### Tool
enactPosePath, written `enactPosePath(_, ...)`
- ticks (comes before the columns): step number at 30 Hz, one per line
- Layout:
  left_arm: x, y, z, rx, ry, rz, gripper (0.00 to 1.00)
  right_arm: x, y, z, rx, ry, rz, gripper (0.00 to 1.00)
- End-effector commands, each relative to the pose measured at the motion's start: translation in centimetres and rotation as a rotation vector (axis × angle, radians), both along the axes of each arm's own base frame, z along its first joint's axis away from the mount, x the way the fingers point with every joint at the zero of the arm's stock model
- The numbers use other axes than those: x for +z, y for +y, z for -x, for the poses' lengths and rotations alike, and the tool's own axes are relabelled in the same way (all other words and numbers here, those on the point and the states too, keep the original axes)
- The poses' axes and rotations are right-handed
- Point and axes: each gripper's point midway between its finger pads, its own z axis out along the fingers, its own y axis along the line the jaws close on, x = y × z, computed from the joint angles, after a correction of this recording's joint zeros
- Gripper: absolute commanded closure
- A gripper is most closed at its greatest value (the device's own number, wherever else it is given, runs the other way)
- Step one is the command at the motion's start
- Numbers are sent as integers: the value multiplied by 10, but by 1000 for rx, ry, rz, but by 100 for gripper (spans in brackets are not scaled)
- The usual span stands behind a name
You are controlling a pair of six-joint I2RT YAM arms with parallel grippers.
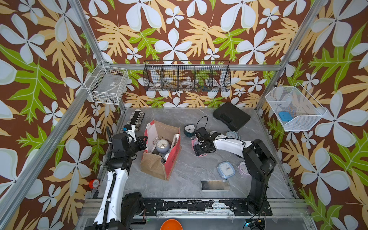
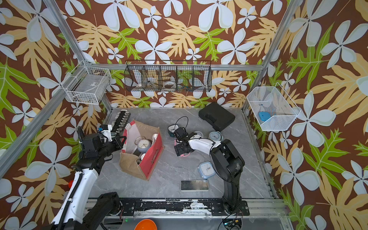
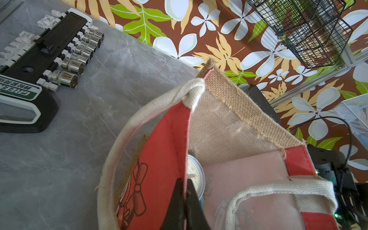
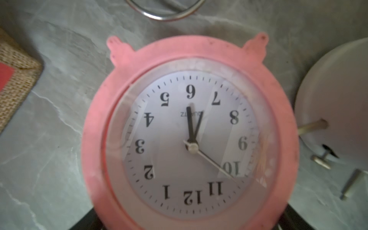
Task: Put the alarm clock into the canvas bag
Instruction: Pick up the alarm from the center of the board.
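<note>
The canvas bag [image 1: 173,157] [image 2: 153,157] stands open, left of the table's middle, with tan burlap ends and red sides. My left gripper [image 1: 145,139] [image 3: 184,183] is shut on the bag's left red rim [image 3: 165,151]. A grey-blue alarm clock [image 1: 162,145] [image 3: 196,173] lies inside. Right of the bag, a pink alarm clock [image 4: 189,129] [image 1: 193,142] lies face up on the table. My right gripper [image 1: 201,147] [image 4: 187,223] hangs over it, one dark finger at each side of its rim. Whether the fingers press on it does not show.
More clocks lie about: a dark teal one [image 1: 188,130], a pale blue round one [image 1: 232,135], a blue square one [image 1: 226,169]. A black case [image 1: 232,116] lies at the back right, a socket rack [image 1: 137,117] at the back left, a flat phone [image 1: 215,185] near the front.
</note>
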Motion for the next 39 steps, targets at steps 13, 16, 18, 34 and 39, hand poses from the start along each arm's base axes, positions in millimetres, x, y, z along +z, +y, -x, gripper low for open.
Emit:
enactPosePath(13, 7, 0, -2, 0, -25, -4, 100, 31, -5, 9, -17, -37, -41, 27)
enactPosePath(16, 7, 0, -2, 0, -24, -4, 100, 28, -4, 9, -19, -36, -47, 19)
enactPosePath(18, 7, 1, -2, 1, -26, -4, 100, 24, -4, 10, -20, -22, -44, 10)
enactPosePath(34, 7, 0, -1, 1, -24, -4, 100, 30, 9, -12, -212, -59, -68, 0)
enactPosePath(39, 7, 0, -2, 0, -26, -3, 100, 30, 15, -26, -201, -77, -48, 0)
